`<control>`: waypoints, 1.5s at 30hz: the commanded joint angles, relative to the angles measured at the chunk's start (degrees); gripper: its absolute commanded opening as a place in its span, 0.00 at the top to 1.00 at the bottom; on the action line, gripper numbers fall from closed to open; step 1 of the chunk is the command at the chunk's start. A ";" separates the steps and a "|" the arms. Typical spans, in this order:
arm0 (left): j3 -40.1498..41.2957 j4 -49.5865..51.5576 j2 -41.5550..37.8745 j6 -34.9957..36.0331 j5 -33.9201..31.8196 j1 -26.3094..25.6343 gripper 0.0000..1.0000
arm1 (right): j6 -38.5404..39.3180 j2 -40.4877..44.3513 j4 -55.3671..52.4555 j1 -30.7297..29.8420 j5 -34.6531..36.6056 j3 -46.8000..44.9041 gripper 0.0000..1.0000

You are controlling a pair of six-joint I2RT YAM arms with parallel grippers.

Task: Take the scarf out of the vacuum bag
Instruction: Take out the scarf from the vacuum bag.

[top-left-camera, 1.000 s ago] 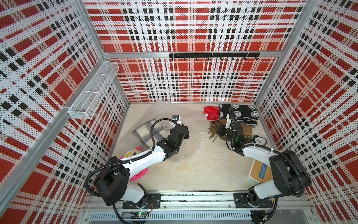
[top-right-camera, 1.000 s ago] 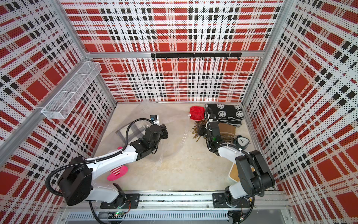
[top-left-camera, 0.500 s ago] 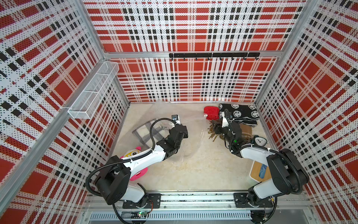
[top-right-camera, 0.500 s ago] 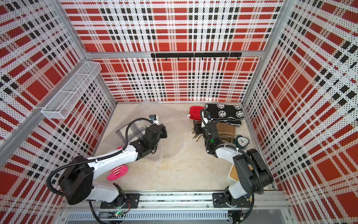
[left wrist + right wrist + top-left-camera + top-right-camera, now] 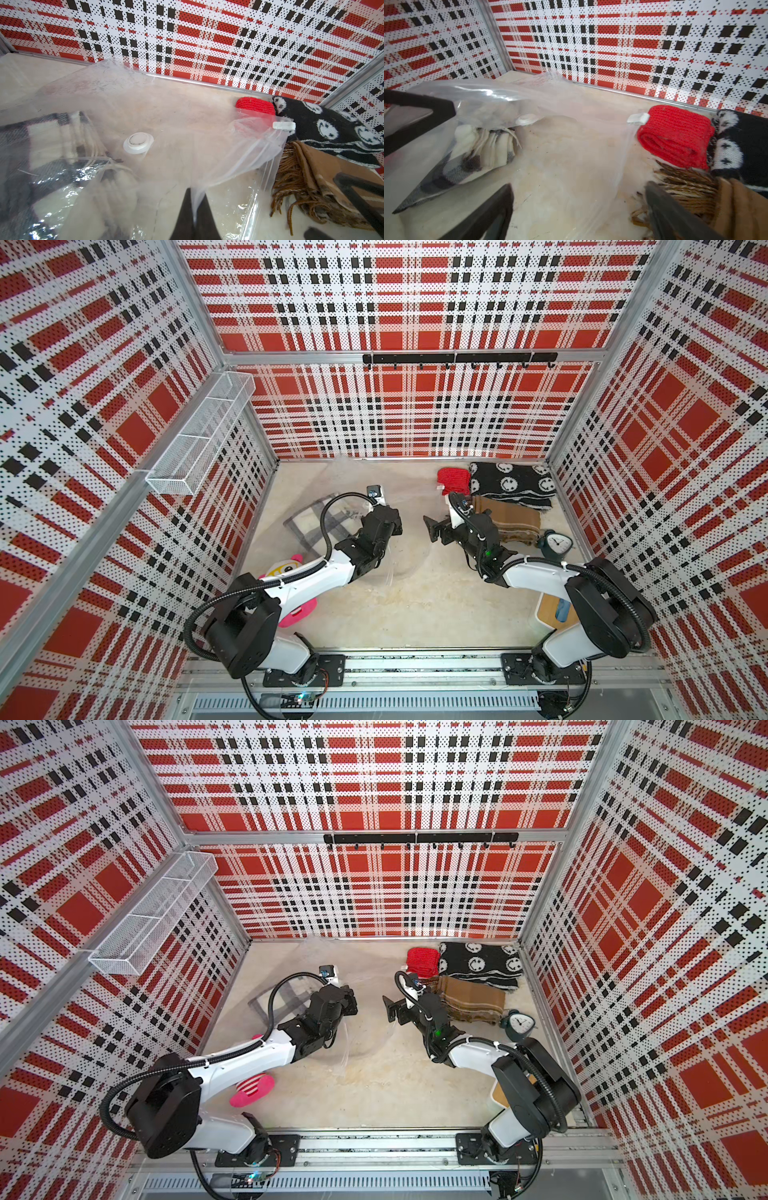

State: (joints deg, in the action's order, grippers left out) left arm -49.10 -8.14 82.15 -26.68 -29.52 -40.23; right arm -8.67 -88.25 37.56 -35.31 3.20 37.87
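**Right hand swung clear of the loose scarves and released; bagged scarf not yet reached**

Top views. Since a second ago the right hand (image 5: 432,529) has left the brown fringed scarf (image 5: 509,522) and turned toward the middle of the surface (image 5: 415,605), with its jaws spreading wide and empty. The left hand (image 5: 392,524) has not shifted. It is clenched on the film of the vacuum bag (image 5: 409,506). The plaid scarf (image 5: 316,518) lies inside the bag on the far side of the left hand, well apart from the right hand.

Left wrist view. The fingers (image 5: 185,209) pinch one fold of film and tent it upward. The plaid scarf (image 5: 52,143) sits left of the valve cap (image 5: 138,143), away from the zip edge and its white slider (image 5: 284,126). Risk: so thin a pinch may slip under any pull, and the mouth would then drop shut.

Right wrist view. The spread jaws face the raised film, and the plaid scarf (image 5: 483,145) lies deep within, by the valve.
- One finger may catch film instead of entering the mouth and drag the whole bag.
- The brown fringe just beside one finger may snag.
- The red scarf (image 5: 675,135) and the black smiley scarf (image 5: 741,145) lie close enough to invite a wrong pick.
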 commanded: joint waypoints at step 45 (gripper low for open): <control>-0.08 -0.72 -1.98 -0.93 2.95 1.43 1.00 | -29.46 -25.87 9.75 -8.99 -17.41 12.30 0.16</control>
State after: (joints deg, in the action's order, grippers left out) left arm -49.10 -8.10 82.00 -27.18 -26.33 -38.76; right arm -34.04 -111.92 46.15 -43.77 -13.21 47.48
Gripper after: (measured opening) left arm 0.052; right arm 0.836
